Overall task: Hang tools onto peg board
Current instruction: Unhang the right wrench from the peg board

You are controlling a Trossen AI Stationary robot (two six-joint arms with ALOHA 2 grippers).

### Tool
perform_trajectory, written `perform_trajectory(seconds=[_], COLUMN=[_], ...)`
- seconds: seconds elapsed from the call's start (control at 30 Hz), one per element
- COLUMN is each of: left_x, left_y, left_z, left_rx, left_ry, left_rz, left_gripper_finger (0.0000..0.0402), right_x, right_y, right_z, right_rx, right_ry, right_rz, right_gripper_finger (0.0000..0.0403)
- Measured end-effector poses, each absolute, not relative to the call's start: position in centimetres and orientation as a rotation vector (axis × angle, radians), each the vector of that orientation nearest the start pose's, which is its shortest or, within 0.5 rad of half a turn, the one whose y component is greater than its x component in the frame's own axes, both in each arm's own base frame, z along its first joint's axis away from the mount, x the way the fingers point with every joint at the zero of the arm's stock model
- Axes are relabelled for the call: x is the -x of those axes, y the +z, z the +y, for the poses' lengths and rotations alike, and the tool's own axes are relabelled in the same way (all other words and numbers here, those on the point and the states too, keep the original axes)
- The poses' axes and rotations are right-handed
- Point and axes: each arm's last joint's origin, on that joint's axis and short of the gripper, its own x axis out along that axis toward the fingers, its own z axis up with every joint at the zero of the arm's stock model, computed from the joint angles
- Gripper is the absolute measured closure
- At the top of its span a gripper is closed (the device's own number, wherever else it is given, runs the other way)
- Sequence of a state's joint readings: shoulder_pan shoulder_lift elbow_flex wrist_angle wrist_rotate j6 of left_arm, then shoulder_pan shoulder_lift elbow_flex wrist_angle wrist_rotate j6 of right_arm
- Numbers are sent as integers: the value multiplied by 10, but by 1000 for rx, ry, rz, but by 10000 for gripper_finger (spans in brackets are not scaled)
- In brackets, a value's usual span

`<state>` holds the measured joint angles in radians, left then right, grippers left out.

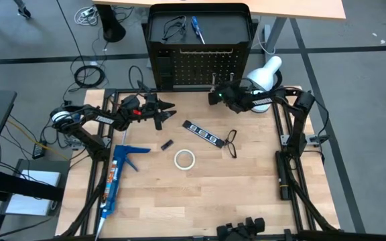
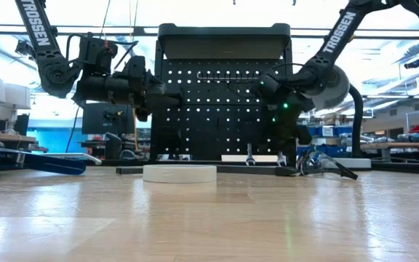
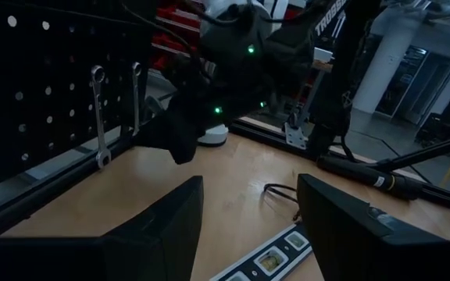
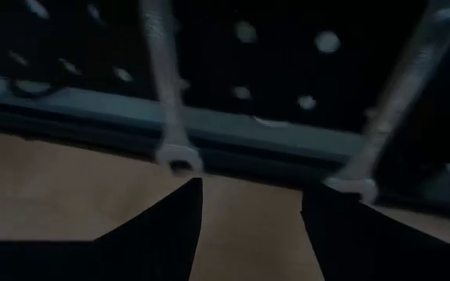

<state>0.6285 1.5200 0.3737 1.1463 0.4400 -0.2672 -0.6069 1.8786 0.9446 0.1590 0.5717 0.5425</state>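
Note:
The black peg board stands upright at the table's far edge. Two silver wrenches hang on its face by their upper ends; both also show in the right wrist view. My right gripper is open and empty just in front of them. My left gripper is open and empty above the table, left of the board's middle. The black strip with white marks, a pair of black-framed glasses and the white tape ring lie flat on the table. A blue-handled screwdriver lies in the board's top tray.
A blue caulking gun lies along the table's left side. A small black piece lies left of the tape ring. A white lamp stands at the far right, beside the board. Some black wire lies in the top tray.

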Motion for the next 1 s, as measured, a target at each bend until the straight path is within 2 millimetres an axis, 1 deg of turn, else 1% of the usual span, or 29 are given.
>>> perform_trajectory(seconds=[0.1,0.2,0.4,0.7,1.0], left_x=[-214,-214,-214,-214,-214], left_y=[168,168,168,169,170], left_z=[141,141,141,140,140], left_rx=[269,269,268,263,266], left_ry=[188,188,187,180,175], left_rz=[-20,-18,-19,-28,-33], left_gripper_finger=[188,188,188,188,188], right_x=[-286,-282,-274,-264,-263], right_y=[132,130,131,131,132], right_z=[-219,-219,-230,-245,-248], right_rx=[-474,-449,-465,-505,-505], right_ry=[-1354,-1412,-1442,-1431,-1404], right_rz=[542,586,565,557,561], right_gripper_finger=[182,182,182,182,190])
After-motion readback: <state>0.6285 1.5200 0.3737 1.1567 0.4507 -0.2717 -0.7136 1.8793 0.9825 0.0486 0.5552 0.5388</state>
